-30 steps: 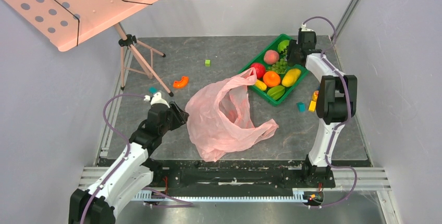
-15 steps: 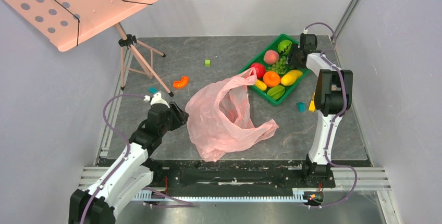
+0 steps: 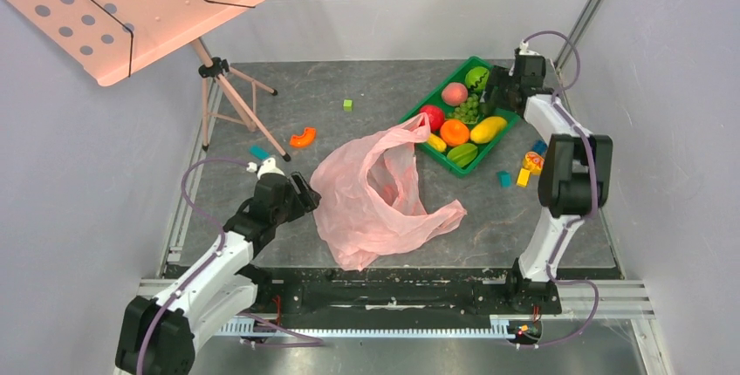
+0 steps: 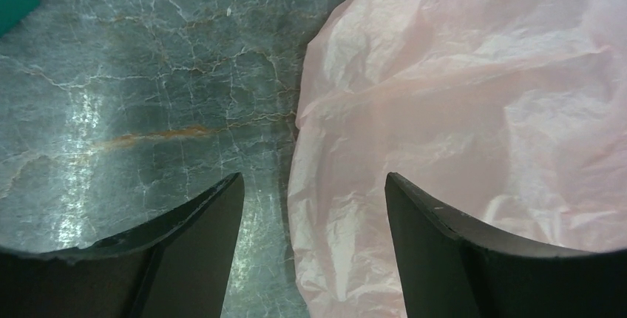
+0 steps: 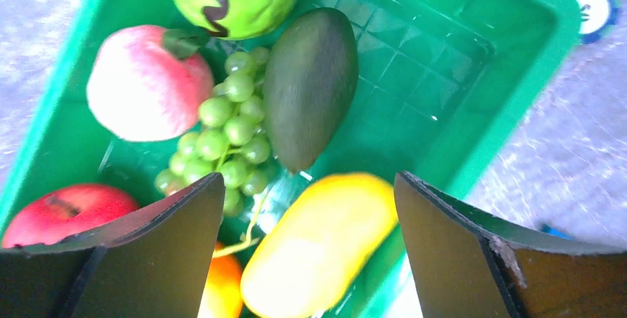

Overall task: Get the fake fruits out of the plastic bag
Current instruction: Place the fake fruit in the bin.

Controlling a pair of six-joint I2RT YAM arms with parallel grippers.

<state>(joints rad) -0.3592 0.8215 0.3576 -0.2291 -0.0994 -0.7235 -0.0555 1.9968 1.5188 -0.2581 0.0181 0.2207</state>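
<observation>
While the plastic bag [image 3: 375, 201] is lying slack in the middle of the counter [image 3: 366, 87], your left tool [image 4: 314, 177] is sitting the nearer of the two.

Its jaws are standing wide and empty, the bag's left edge is lying between them, and the bag's long axis is running roughly near-to-far. Your right tool [image 5: 309, 176], also gaping and gripping nothing, is hovering well apart over the green tray [image 5: 517, 89], where the mango [image 5: 318, 248], grape bunch [image 5: 229, 140], dark green oval fruit [image 5: 310, 85] and red apple [image 5: 66, 214] are resting.
</observation>
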